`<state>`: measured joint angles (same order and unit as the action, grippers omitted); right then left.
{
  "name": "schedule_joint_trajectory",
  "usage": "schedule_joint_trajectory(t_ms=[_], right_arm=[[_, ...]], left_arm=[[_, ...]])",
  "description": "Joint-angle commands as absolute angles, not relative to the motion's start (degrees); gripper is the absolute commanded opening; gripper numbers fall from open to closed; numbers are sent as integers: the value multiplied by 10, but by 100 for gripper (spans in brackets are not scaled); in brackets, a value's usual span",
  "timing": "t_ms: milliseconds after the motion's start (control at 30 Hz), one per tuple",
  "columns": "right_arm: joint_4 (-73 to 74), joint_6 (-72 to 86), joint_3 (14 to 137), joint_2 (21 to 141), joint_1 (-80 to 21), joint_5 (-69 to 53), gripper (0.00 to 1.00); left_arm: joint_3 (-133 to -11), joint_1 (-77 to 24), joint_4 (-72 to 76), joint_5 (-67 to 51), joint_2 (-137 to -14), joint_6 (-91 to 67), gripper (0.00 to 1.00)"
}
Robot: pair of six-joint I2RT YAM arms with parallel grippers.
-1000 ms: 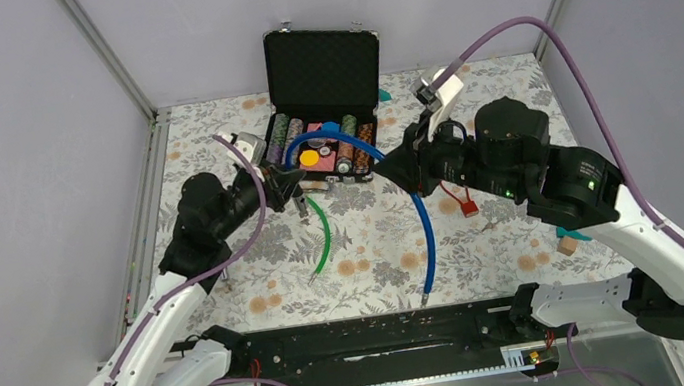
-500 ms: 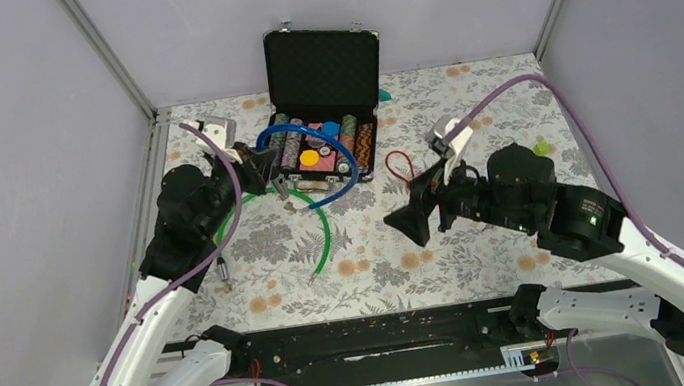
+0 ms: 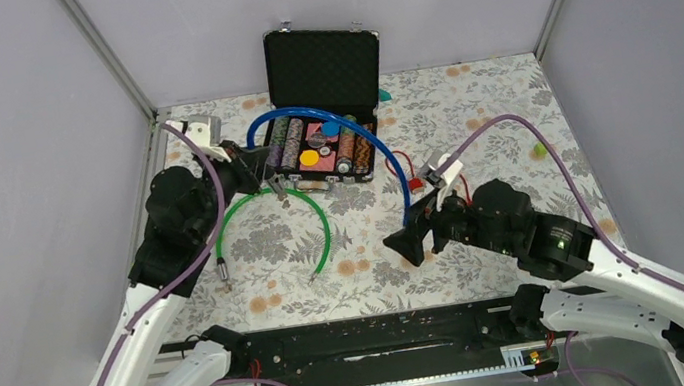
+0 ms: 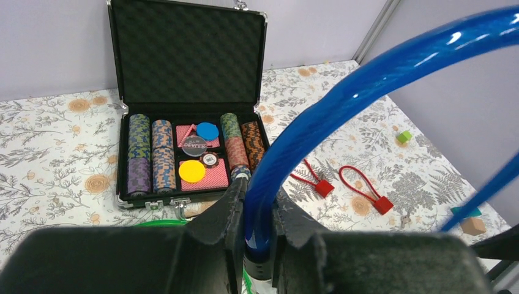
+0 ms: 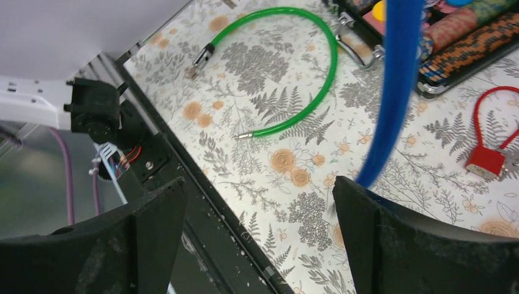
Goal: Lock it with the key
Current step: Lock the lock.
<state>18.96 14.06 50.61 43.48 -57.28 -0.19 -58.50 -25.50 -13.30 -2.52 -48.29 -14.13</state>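
Blue cable lock (image 3: 339, 113) arches over the open case (image 3: 320, 65) at the far edge of the table (image 3: 499, 120); probably springy, slick-sheathed, light; left gripper (image 4: 257, 207) clamps one end; right gripper (image 5: 254, 205) gapes beside the free end, the likeliest hold.

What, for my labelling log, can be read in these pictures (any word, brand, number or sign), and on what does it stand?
"DEALER": on the dark round button lying in the open case; faint, but it can be read in the left wrist view.
Poker chips: only edge patterns show, too small to read.
No other text shows.
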Motion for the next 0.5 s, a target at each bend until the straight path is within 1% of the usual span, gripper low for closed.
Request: schedule_joint_trajectory(t_ms=[0, 200, 333, 400, 467], right_arm=[[85, 170, 468, 384, -570, 71, 92], [85, 173, 472, 397, -571, 71, 79], [83, 176, 475, 414, -571, 80, 79], [75, 180, 473, 419, -571, 73, 81], [66, 184, 471, 421, -570, 37, 84]], left_arm=[[-635, -255, -74, -21, -454, -170, 0], [-650, -255, -75, -16, -444, -180, 0], [-654, -255, -76, -7, -436, -188, 0], [-655, -255, -76, -5, -431, -194, 0], [-657, -255, -79, -3, -430, -202, 0]])
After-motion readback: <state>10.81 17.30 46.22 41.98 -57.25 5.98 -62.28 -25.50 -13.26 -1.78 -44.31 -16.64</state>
